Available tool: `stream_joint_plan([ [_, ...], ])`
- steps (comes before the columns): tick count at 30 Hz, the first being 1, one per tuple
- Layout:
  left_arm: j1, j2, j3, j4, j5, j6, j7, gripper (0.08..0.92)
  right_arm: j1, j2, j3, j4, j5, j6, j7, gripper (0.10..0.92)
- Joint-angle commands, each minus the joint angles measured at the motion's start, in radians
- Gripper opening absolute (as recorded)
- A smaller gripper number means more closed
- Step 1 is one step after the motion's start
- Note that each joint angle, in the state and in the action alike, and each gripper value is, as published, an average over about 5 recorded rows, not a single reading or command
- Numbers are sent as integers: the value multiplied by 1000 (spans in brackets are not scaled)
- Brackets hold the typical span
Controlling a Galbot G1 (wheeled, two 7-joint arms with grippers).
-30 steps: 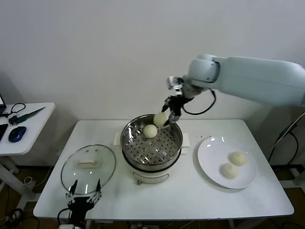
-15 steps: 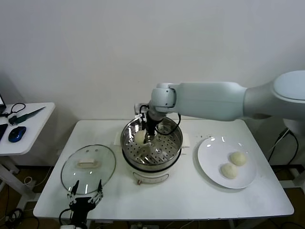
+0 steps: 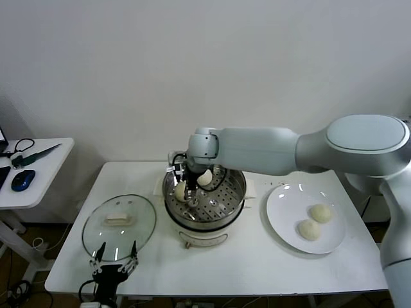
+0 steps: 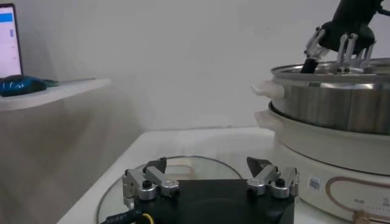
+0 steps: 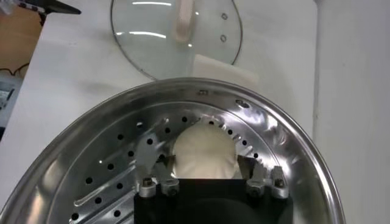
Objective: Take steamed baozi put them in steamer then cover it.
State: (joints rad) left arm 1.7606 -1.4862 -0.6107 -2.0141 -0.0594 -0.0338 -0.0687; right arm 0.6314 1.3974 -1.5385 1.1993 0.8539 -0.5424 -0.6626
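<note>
- White laminate table (image 3: pixel 225 269) fills the lower middle of the head view, backed by a plain pale wall; a second small white side table (image 3: pixel 32 173) at the left edge carries a blue mouse (image 3: pixel 22 180).
- Shiny stainless-steel steamer (image 3: pixel 221 212) sits at the table's centre on a cream base, its perforated tray dotted with round holes.
- Right gripper (image 3: pixel 187 187) reaches down inside the steamer at its left side, fingers (image 5: pixel 150 176) spread either side of a smooth domed bun (image 5: pixel 203 153) that rests on the tray; I cannot tell whether they touch the bun.
- A second baozi (image 3: pixel 205 178) lies on the tray toward the far rim, just beside the gripper.
- Two more buns (image 3: pixel 315 221) rest on a flat glossy white plate (image 3: pixel 282 218) at right of centre.
- Clear glass cover (image 3: pixel 119 226) with metal rim and cream handle lies flat on the table at lower left.
- Left gripper (image 4: pixel 210 178) hovers parked just in front of the cover, fingers apart and holding nothing.
- Compared with half a second ago, the right arm has swung further left and the carried bun sits lower, by the left wall.
</note>
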Motion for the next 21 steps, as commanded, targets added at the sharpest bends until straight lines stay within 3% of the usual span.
stream_joint_plan([
  [1, 1, 1, 0, -1, 0, 1, 1, 823, 141, -74, -46, 41, 26, 54, -83, 805],
  [9, 2, 5, 4, -6, 1, 6, 4, 823, 426, -392, -261, 194, 39, 219, -321, 823],
  [13, -1, 6, 6, -6, 1, 7, 5, 823, 469, -568, -378, 266, -77, 277, -381, 823],
  [21, -3, -4, 8, -13, 1, 15, 8, 823, 302, -780, -388, 248, -354, 311, -361, 823],
])
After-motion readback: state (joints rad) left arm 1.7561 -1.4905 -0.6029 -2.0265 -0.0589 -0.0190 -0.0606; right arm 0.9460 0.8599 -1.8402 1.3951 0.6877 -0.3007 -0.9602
